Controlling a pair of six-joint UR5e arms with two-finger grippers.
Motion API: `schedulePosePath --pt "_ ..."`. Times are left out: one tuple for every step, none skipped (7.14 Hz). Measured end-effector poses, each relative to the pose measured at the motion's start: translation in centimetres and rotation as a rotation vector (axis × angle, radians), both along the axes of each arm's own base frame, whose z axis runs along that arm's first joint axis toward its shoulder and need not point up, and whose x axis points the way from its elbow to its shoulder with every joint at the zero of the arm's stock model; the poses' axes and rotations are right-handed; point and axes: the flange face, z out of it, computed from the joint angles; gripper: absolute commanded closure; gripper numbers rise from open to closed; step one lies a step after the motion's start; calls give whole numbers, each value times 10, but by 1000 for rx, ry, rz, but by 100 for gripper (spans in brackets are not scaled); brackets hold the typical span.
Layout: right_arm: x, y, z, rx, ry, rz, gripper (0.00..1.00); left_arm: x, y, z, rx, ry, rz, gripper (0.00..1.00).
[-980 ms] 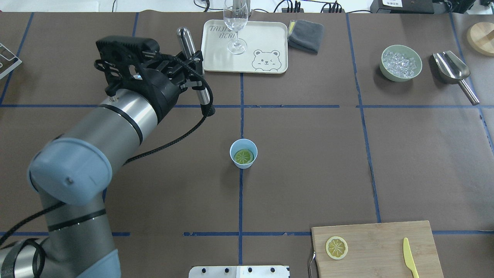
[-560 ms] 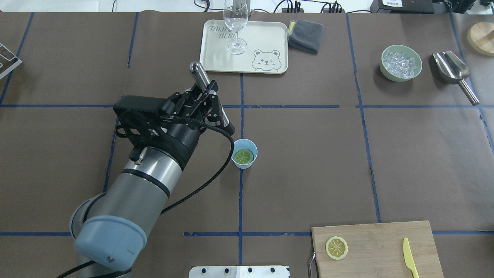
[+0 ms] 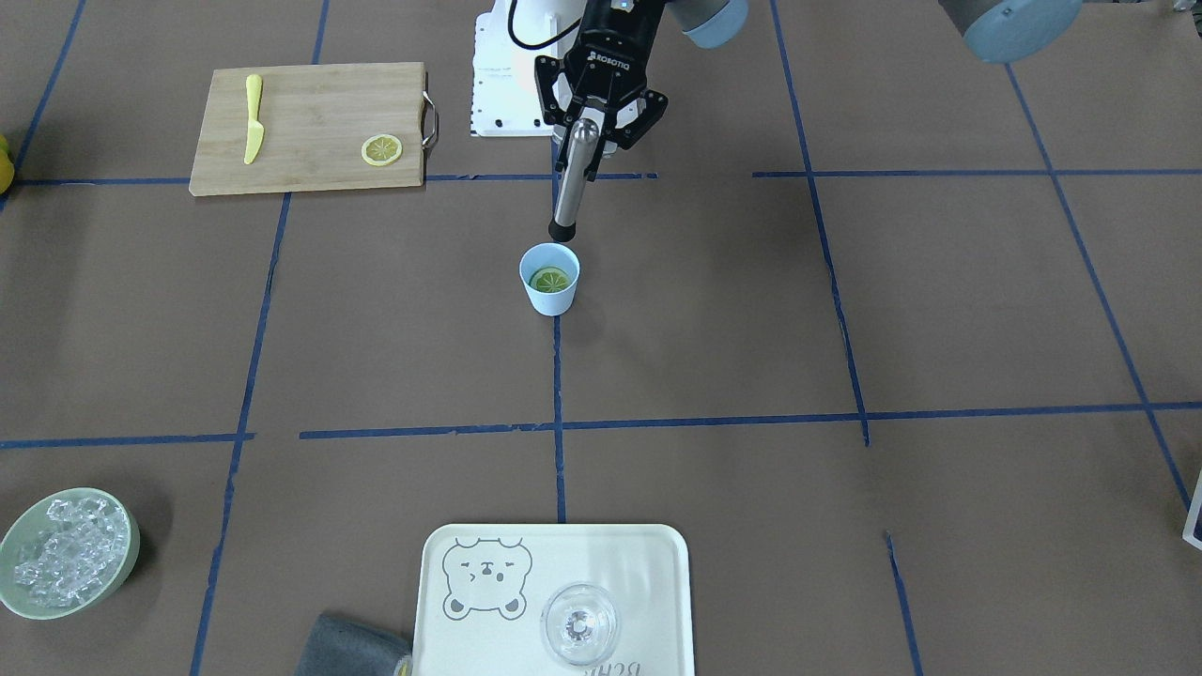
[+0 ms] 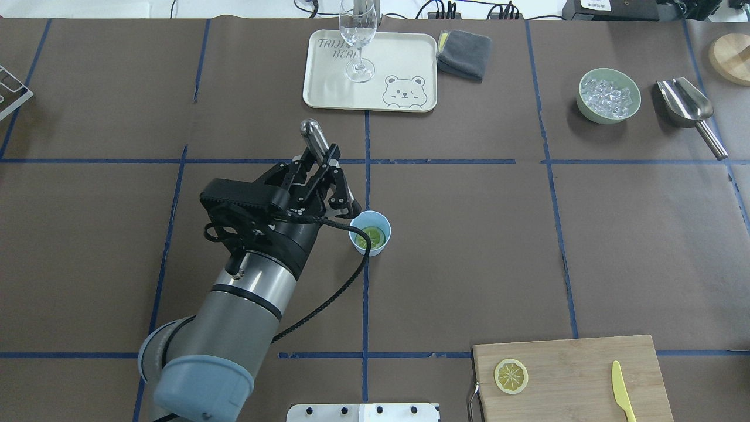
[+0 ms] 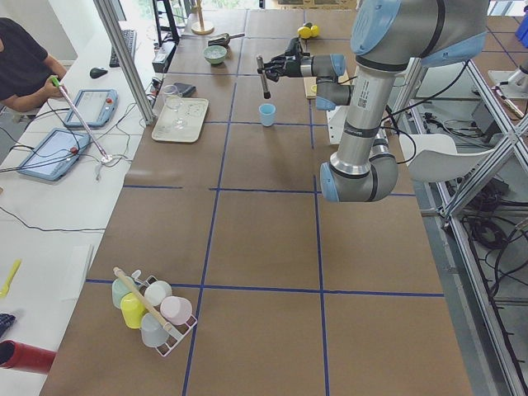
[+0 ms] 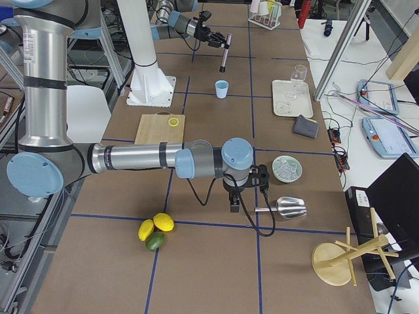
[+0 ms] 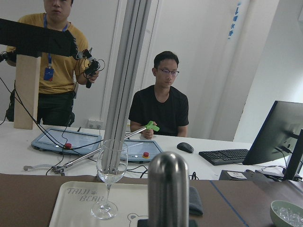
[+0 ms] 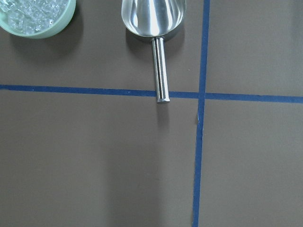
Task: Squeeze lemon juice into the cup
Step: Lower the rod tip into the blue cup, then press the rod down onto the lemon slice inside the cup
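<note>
The left end effector (image 3: 601,120) grips a steel muddler (image 3: 569,188), tip poised just above the rim of the cup (image 3: 549,299) on the worktop (image 3: 751,329), the lemon (image 3: 549,278) flat inside. Next, I judge: centre the tip over it and press straight down. The right end effector is empty; whether it is open or closed I cannot tell.

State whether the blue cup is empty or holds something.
Not empty: a lemon slice lies inside the upright cup, seen through its open top.

A robotics lab: tape-gridded table (image 4: 469,234), seated operator (image 7: 161,106), teach pendants (image 7: 66,140), monitor (image 7: 277,127).
</note>
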Motion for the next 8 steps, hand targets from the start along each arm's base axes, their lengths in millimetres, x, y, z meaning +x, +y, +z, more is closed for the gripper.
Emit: schedulePosePath --pt "0 0 0 1 0 0 0 7 3 -1 6 -20 5 100" --pt "0 -1 -1 2 0 1 0 13 4 2 7 -33 8 100" --pt "0 -1 -2 4 0 1 0 22 4 8 5 -46 10 100" --pt "0 -2 -3 6 0 1 0 29 3 15 5 -48 5 100" --pt "0 -2 -4 7 0 1 0 34 2 22 3 -50 -9 100" --pt "0 -2 -4 8 0 1 0 39 1 27 1 -55 -23 100" --pt "0 -2 -5 10 0 1 0 43 1 31 -1 -60 -28 100" --pt "0 -2 -5 11 0 1 0 49 0 33 -2 -60 -29 100"
